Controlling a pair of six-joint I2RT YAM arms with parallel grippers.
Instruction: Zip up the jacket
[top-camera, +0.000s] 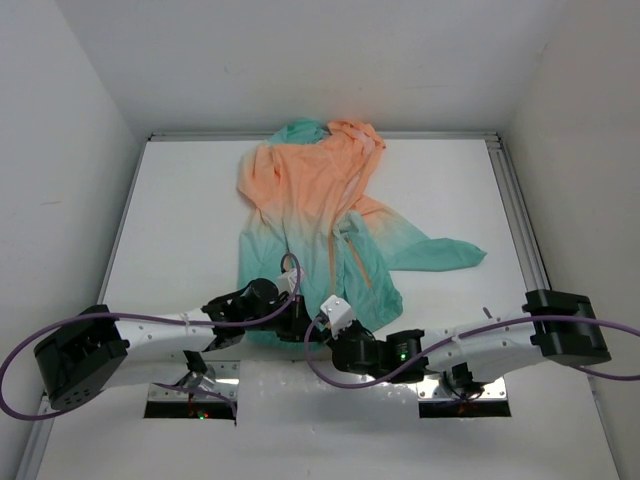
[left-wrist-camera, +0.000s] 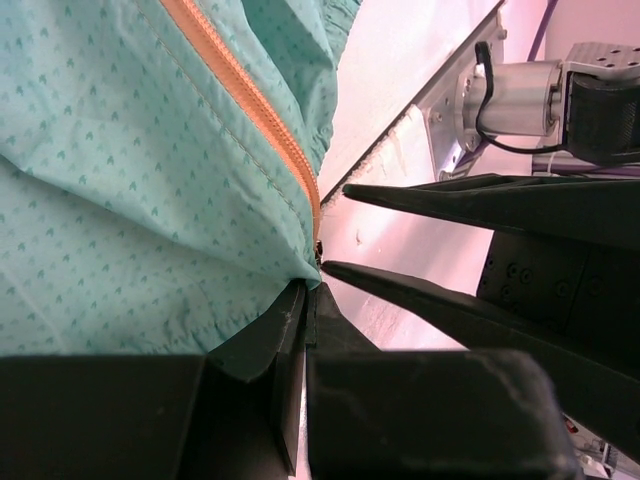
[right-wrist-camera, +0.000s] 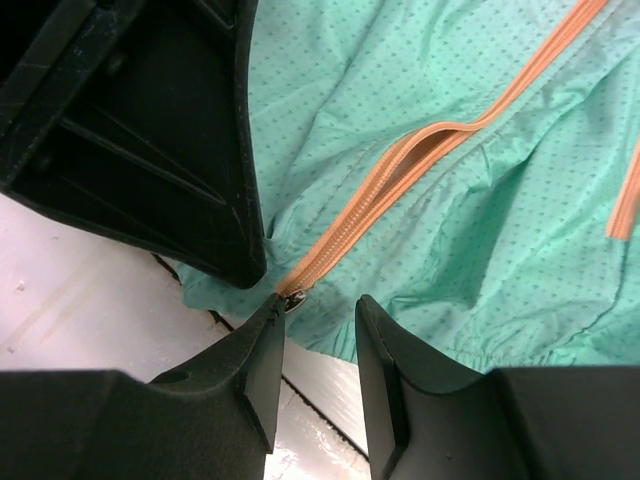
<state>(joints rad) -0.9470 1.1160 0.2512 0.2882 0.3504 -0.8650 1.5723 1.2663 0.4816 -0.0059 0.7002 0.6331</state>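
Both arms stretch low and inward from their bases, the left arm (top-camera: 160, 332) from the left and the right arm (top-camera: 480, 338) from the right, so that their wrists meet in the middle. The left gripper (left-wrist-camera: 304, 296) has its fingers pressed together on the hem of the jacket (left-wrist-camera: 140, 200). The right gripper (right-wrist-camera: 320, 308) faces it almost tip to tip, its fingers parted with a clear gap between them.
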